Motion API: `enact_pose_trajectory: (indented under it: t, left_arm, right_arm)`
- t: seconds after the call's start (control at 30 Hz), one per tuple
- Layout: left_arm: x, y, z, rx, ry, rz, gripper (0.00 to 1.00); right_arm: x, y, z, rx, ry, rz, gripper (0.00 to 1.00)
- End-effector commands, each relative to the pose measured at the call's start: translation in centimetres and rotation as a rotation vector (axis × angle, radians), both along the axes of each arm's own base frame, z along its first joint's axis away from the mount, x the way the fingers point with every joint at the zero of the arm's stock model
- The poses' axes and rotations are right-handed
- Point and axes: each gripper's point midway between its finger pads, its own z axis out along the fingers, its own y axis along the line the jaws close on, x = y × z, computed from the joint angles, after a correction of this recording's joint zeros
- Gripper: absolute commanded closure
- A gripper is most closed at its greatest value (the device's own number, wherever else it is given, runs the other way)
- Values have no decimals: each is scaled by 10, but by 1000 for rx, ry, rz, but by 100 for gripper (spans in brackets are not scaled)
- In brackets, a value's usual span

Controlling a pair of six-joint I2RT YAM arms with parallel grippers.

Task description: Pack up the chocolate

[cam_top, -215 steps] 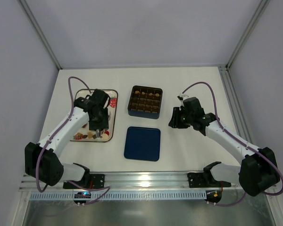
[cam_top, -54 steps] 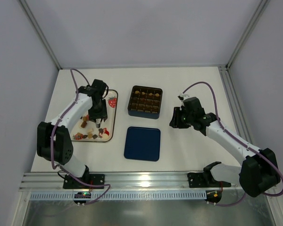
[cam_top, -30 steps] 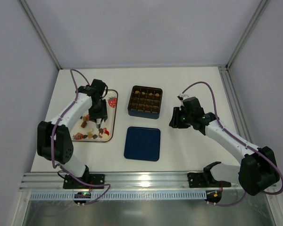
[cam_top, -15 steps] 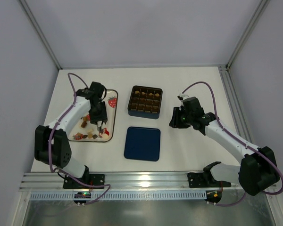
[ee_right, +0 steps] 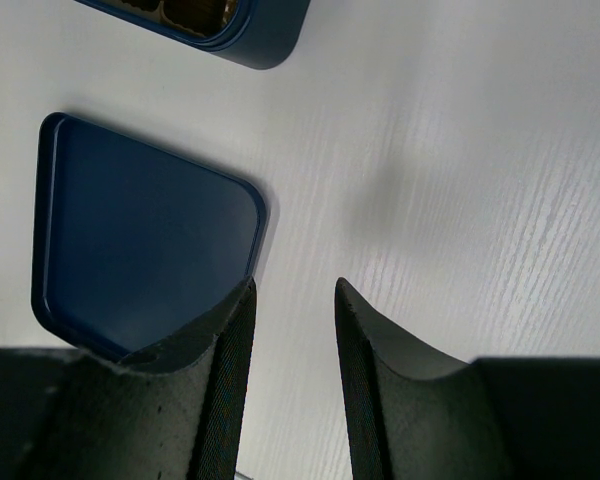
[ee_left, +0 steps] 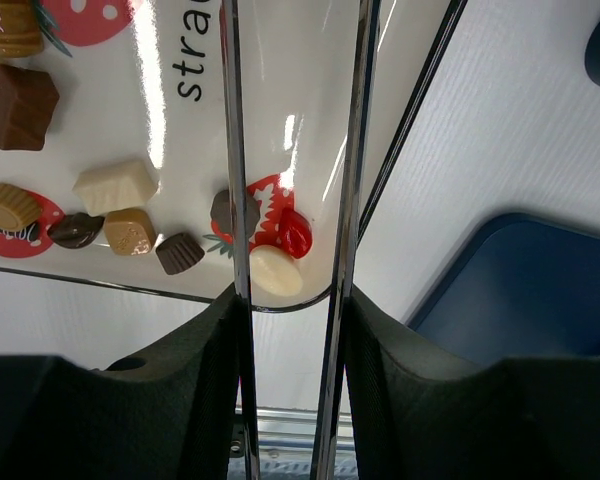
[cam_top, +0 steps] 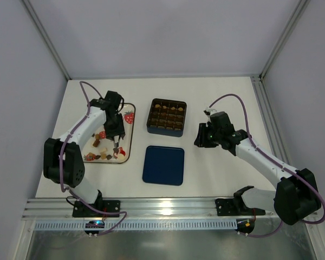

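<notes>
Several small chocolate pieces (cam_top: pixel 100 156), dark, tan and cream, lie on a glossy strawberry-print tray (cam_top: pixel 127 130). My left gripper (cam_top: pixel 115 131) hovers over the tray's right side, shut on thin metal tongs (ee_left: pixel 355 150) whose two blades stand apart. In the left wrist view (ee_left: pixel 290 300) a cream oval piece (ee_left: pixel 276 271), a red piece (ee_left: pixel 294 232) and a dark piece (ee_left: pixel 220 210) lie between or under the blades near the tray's corner. The tong tips are out of frame. My right gripper (cam_top: pixel 201 138) is open and empty above bare table (ee_right: pixel 293 290).
The dark-blue box with a brown grid insert (cam_top: pixel 166 116) stands at the middle back and holds some pieces. Its flat blue lid (cam_top: pixel 163 165) lies in front of it and also shows in the right wrist view (ee_right: pixel 140 240). Grey walls enclose the table.
My left gripper has shifted a little over the tray's right side, its arm changing pose. The right arm has barely moved.
</notes>
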Motion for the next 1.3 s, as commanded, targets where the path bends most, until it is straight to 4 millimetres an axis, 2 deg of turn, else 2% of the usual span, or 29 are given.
enact_pose_trajectory:
  t: [0.0, 0.67, 1.0, 1.27]
  left_arm:
    - [15, -1, 11, -7, -49, -4, 60]
    - [-1, 8, 16, 29, -11, -49, 60]
    - [-1, 7, 13, 27, -1, -52, 69]
    - [4, 9, 31, 36, -49, -49, 74]
  right_arm:
    - [5, 4, 8, 18, -41, 4, 60]
    - [7, 5, 10, 21, -40, 5, 60]
    - [8, 6, 12, 22, -41, 6, 60]
    - [9, 6, 13, 21, -43, 4, 60]
